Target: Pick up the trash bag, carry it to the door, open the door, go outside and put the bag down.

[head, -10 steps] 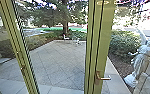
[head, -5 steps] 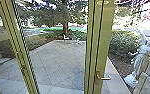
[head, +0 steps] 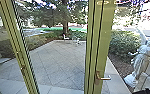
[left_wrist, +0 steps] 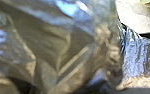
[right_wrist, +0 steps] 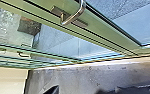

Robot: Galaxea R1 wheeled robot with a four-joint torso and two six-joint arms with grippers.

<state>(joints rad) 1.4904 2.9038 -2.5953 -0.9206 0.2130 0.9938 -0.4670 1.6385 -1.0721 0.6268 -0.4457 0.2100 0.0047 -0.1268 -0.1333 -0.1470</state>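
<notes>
The trash bag (left_wrist: 48, 37) is shiny and crumpled, the door (head: 103, 45) green-framed.

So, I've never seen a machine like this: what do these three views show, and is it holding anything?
This is a wheeled robot with two arms. The head view looks forward and down past a green door frame with a metal handle, onto a paved yard; a pale statue stands on the right. Each wrist has a camera too. The left one shows what is probably the trash bag, shiny and crumpled, very close; whether it is gripped, I can't tell. The right one looks at a door handle close by and the grey floor.
</notes>
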